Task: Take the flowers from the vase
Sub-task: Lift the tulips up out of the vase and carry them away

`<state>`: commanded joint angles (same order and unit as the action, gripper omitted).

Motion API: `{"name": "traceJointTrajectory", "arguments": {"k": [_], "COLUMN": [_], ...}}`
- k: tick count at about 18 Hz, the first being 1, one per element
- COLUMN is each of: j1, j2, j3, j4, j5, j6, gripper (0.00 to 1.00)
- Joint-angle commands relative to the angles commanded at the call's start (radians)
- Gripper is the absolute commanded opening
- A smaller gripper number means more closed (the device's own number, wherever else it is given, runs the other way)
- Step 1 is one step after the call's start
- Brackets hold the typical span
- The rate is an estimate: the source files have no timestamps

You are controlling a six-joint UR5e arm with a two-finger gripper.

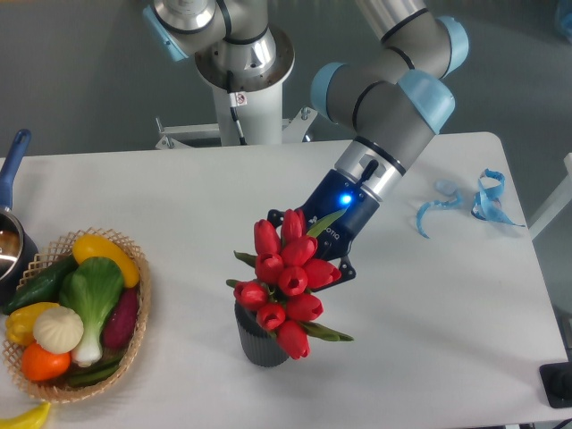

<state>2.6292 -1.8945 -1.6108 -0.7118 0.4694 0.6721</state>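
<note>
While the tool grips the red tulip bunch, stems seemingly just inside the ribbed dark grey vase; woven wicker basket of toy vegetables sits left on the white worktop.

Single fixed camera, high front, looking down across table toward arm base.
</note>
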Motion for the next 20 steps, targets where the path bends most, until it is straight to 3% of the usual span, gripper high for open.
{"name": "traceJointTrajectory", "arguments": {"k": [6,12,17,20], "j1": [0.02,0.113,0.205,0.244], "j2": [0.002,0.035,0.06,0.083], "j3": [0.063,0.115,0.118,0.1], "j4": [0.0,0.0,0.0,0.002], "j5": [-0.017,-0.122,-0.19,-0.18], "j6": [-0.089,-0.212,-0.203,-0.073], "gripper": [0.0,0.0,0.0,0.0]}}
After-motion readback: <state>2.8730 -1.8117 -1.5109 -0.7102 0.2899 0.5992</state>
